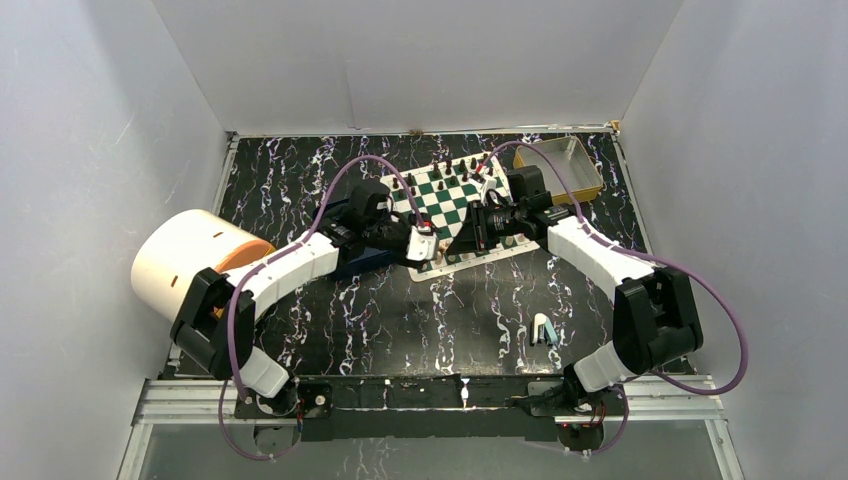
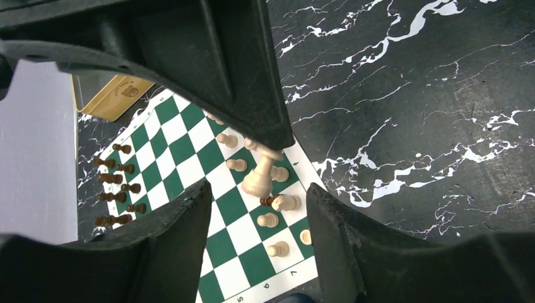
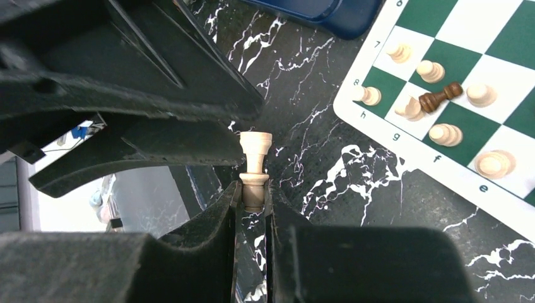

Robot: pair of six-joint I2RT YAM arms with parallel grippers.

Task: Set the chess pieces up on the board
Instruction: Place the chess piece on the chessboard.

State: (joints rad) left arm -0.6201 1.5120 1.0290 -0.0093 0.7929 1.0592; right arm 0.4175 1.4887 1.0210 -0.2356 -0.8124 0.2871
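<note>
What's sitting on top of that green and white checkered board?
Cream pieces along one edge, dark pieces along the opposite one, and one dark piece lying among the cream ones. The right arm hides some squares of the board.

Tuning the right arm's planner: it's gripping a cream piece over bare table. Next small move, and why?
Probably hold the right gripper steady while the left one closes on the piece, then let go. The cream piece is pinched by its base but hangs over the table, just off the board's corner. Steer clear of the toppled dark piece.
</note>
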